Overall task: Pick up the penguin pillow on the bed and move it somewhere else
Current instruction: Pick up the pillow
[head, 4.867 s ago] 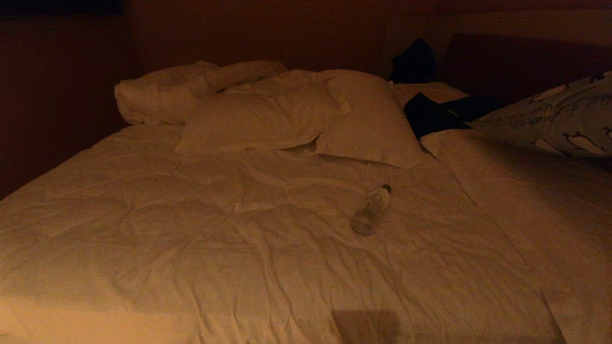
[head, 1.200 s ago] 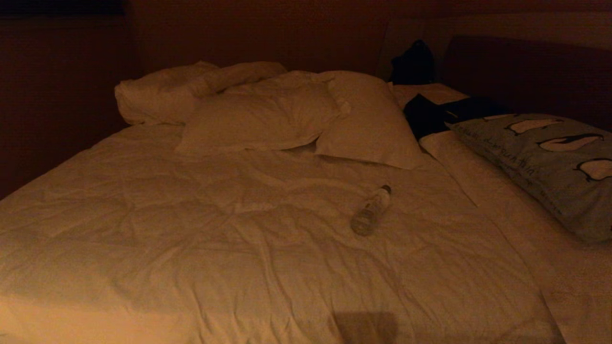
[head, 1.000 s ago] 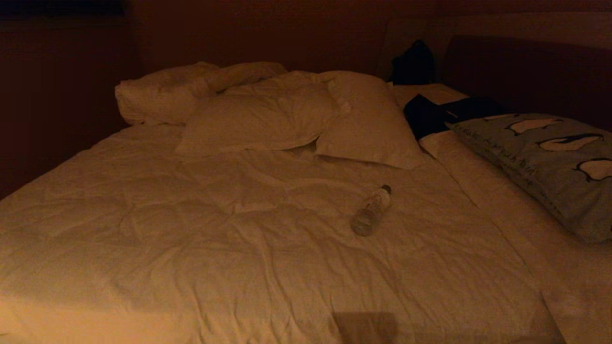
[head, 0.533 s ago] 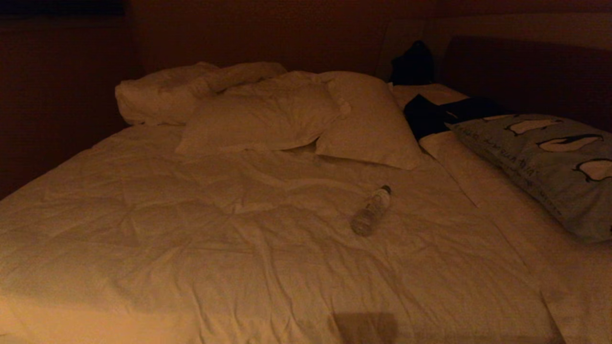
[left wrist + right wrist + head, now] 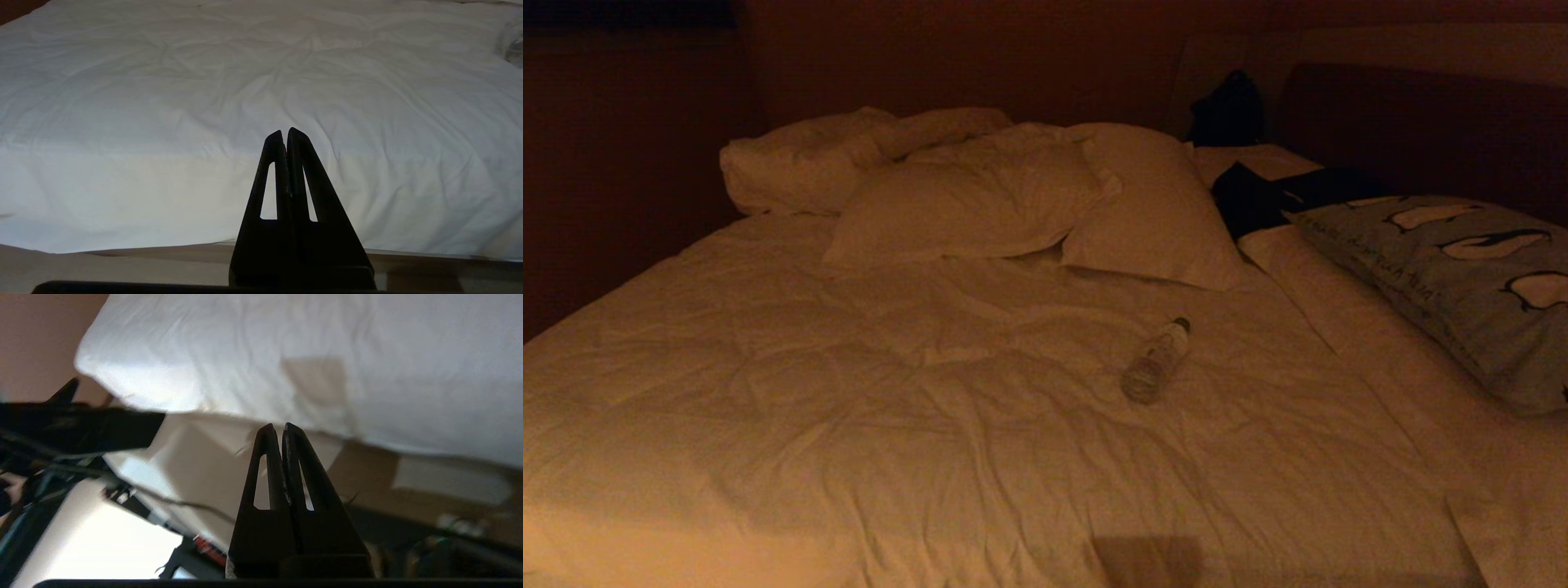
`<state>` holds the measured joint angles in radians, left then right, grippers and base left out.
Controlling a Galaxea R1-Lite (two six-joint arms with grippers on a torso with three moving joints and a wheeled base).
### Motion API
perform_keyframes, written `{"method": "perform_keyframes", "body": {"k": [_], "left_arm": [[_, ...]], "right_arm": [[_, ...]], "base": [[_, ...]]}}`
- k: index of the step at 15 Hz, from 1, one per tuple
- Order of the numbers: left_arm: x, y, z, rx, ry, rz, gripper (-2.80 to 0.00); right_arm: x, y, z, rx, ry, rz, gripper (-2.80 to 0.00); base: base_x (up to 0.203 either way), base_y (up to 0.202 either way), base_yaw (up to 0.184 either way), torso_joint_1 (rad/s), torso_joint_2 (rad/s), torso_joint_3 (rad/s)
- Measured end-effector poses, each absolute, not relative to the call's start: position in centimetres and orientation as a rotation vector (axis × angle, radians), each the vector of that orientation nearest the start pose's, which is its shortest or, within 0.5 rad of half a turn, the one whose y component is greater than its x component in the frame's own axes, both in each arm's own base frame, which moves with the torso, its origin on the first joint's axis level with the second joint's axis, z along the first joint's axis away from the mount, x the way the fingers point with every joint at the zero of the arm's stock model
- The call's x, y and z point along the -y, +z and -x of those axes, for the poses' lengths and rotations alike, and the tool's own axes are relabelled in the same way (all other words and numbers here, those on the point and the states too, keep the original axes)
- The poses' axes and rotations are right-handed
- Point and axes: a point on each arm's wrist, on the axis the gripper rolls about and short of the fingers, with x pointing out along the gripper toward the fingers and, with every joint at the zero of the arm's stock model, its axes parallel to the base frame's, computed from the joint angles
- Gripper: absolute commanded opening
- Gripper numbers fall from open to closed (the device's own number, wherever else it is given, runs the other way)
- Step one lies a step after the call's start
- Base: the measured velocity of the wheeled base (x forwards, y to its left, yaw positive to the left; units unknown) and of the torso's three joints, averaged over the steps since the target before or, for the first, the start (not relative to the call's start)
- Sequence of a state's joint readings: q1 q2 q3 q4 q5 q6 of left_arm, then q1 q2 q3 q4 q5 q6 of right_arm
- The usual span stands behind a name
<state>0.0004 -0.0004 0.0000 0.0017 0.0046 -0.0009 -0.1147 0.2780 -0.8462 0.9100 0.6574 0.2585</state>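
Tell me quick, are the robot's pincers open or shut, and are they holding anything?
Left pincer: shut, holding nothing, by the bed.
Right pincer: shut, holding nothing, near the bed's edge.

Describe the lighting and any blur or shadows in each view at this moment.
Head view: dim and orange, back wall nearly black, a square shadow on the bed at the near edge; the penguin pillow reads clearly. Left wrist view: bright and sharp, left gripper a black silhouette. Right wrist view: smeared with blur, right gripper sharp.
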Motion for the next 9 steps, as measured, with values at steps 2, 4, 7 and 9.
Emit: {"method": "perform_keyframes", "body": {"k": [2, 4, 7, 9], "left_arm": [[0.0, 7.5, 2.3, -0.001, 0.005, 0.001, -2.8], [0.0, 7.5, 2.3, -0.001, 0.004, 0.0, -2.8], [0.0, 7.5, 2.3, -0.001, 0.004, 0.001, -2.8], [0.0, 7.5, 2.3, -0.001, 0.005, 0.001, -2.8]], "right_arm": [[-2.3, 21.1, 8.7, -0.338, 0.461, -0.353, -2.8], [-2.1, 21.6, 8.7, -0.285, 0.445, -0.328, -2.8], [-1.2, 22.5, 9.0, -0.206, 0.485, -0.29, -2.8], [-0.8, 22.4, 9.1, -0.172, 0.482, -0.278, -2.8]], "base": [[0.0, 0.0, 0.0, 0.0, 0.0, 0.0], [0.0, 0.0, 0.0, 0.0, 0.0, 0.0], [0.0, 0.0, 0.0, 0.0, 0.0, 0.0], [0.0, 0.0, 0.0, 0.0, 0.0, 0.0]]}}
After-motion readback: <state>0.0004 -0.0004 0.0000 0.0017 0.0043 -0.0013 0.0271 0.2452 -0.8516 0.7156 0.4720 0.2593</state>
